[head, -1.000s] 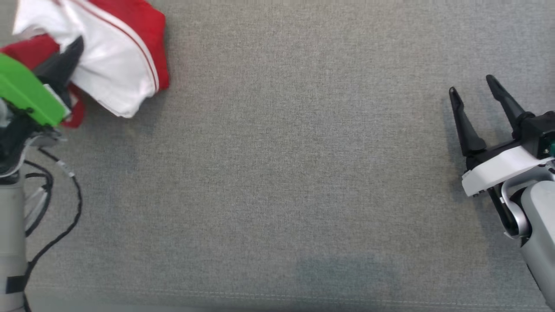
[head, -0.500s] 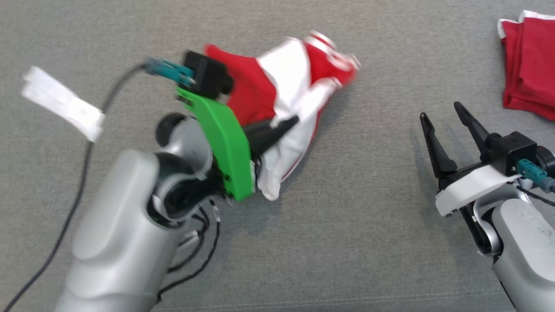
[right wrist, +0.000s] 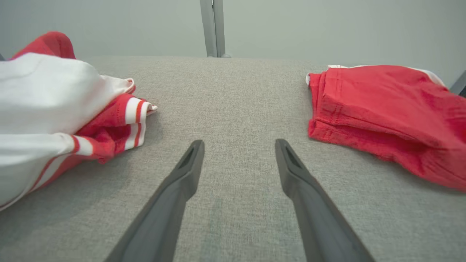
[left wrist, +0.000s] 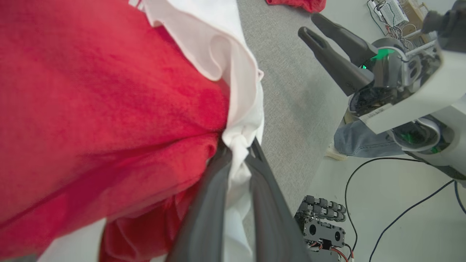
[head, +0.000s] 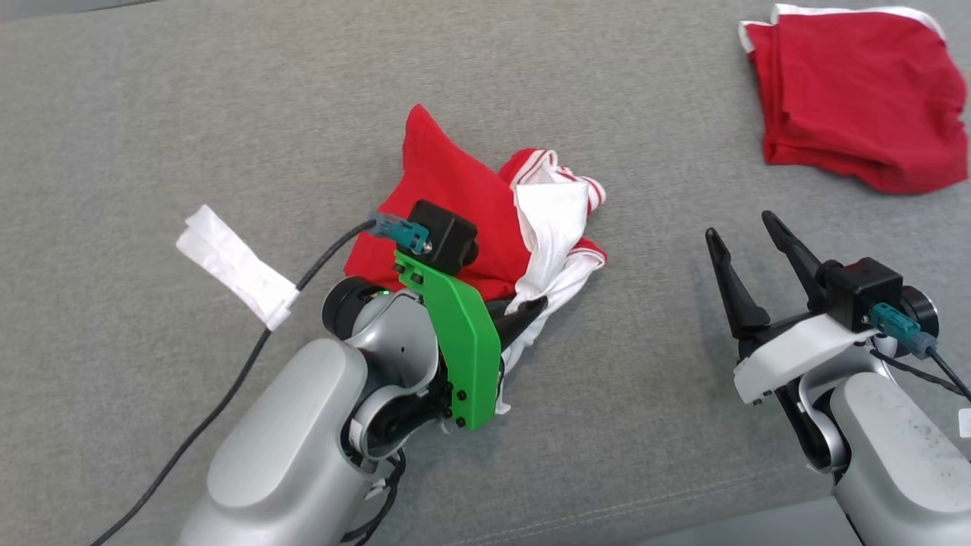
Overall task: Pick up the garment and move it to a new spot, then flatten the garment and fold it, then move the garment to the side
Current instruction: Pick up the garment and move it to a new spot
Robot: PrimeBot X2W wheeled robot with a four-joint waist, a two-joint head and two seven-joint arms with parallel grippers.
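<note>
Now the job, as I judge it, is to set the garment down on a bare stretch of the grey surface. I want to bring it low and let the bunched bulk rest fully before I let go. I also want it well apart from the folded red piece at the far right, so there is room on every side to spread it flat. Letting go too high would likely drop it in a tighter heap, and dragging it could roll the white part under the red. The garment lies crumpled near the middle of the surface, red with a white panel and striped trim, one red corner peaked upward. My left claw is pinched together on a fold of its white fabric at the near edge, with red cloth bunched just beside the fingers. My right claw stands spread as wide as it goes and holds nothing. It hovers over bare surface between the garment and the folded piece, well placed to take a second edge.
</note>
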